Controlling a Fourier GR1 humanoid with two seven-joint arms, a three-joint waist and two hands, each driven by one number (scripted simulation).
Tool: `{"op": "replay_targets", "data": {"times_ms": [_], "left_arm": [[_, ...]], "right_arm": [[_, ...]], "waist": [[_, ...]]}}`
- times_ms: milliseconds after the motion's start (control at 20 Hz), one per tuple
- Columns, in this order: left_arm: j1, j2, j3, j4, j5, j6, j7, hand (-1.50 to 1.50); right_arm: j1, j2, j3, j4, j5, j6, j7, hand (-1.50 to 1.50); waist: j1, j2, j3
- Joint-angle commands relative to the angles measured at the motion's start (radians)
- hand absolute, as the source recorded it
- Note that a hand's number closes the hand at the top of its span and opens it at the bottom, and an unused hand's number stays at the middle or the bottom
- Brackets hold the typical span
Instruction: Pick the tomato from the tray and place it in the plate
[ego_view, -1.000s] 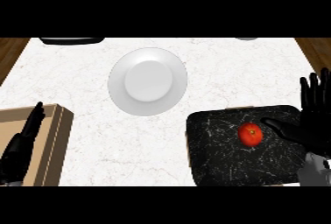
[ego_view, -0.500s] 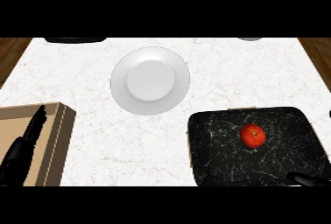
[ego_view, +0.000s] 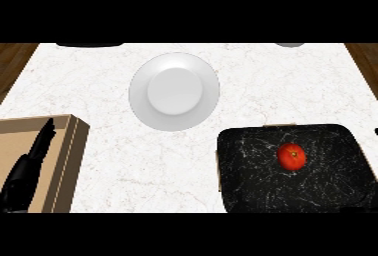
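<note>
A red tomato lies on the black speckled tray at the lower right of the white counter. The white plate sits up and left of the tray, with nothing on it. My left hand rests at the lower left over a wooden box, fingers straight and pointing up. My right hand does not show in the head view.
A light wooden box stands at the left edge under my left hand. A dark object and a grey one peek in at the counter's far edge. Brown floor shows past both top corners.
My right hand, which was over the tray's right side beside the tomato, has dropped back out of the picture. The tomato stays on the tray. The left hand has barely shifted.
</note>
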Motion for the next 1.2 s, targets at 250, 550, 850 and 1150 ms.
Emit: {"op": "replay_targets", "data": {"times_ms": [250, 550, 850, 1150], "left_arm": [[-0.017, -0.046, -0.021, -0.037, -0.048, -0.006, 0.052, 0.0], [-0.019, -0.043, 0.016, -0.034, -0.056, -0.033, 0.066, 0.0], [0.013, -0.083, 0.05, -0.012, -0.072, -0.061, 0.024, 0.0], [0.014, -0.114, 0.084, 0.002, -0.12, -0.082, 0.01, 0.0]], "right_arm": [[-0.178, -0.101, 0.094, 0.109, 0.038, 0.134, 0.252, -1.5], [-0.248, -0.096, 0.167, 0.28, 0.131, 0.268, 0.213, -1.5], [-0.309, -0.083, 0.181, 0.328, 0.181, 0.397, 0.236, -1.5], [-0.323, 0.022, 0.204, 0.479, 0.318, 0.437, 0.099, -1.5]], "waist": [[0.012, 0.001, 0.001], [0.01, 0.001, 0.002], [0.0, -0.001, 0.001], [-0.001, -0.001, 0.001]]}}
